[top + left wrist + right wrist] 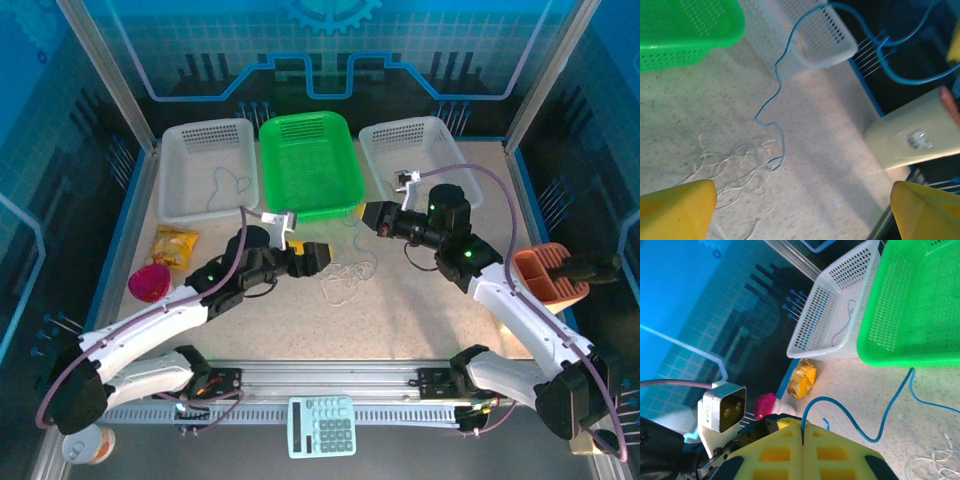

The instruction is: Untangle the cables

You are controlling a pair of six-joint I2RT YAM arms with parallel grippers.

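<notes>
The thin blue wire (775,107) runs from the right end effector (802,437), which pinches it, into a heap of whitish looped wires (740,170) on the speckled surface (840,150) near the green plastic basket (305,165). Light, floppy and snag-prone, I judge: take 1 strand clear of the loops. The left end effector (804,195) hangs spread beside the heap

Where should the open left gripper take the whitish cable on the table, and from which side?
Pinch one outer loop of the whitish cable, on the edge away from the blue cable, coming straight down. It lies flat in overlapping loops, so probably only a top pinch astride a single strand works; the blue cable curls into the opposite edge.
</notes>
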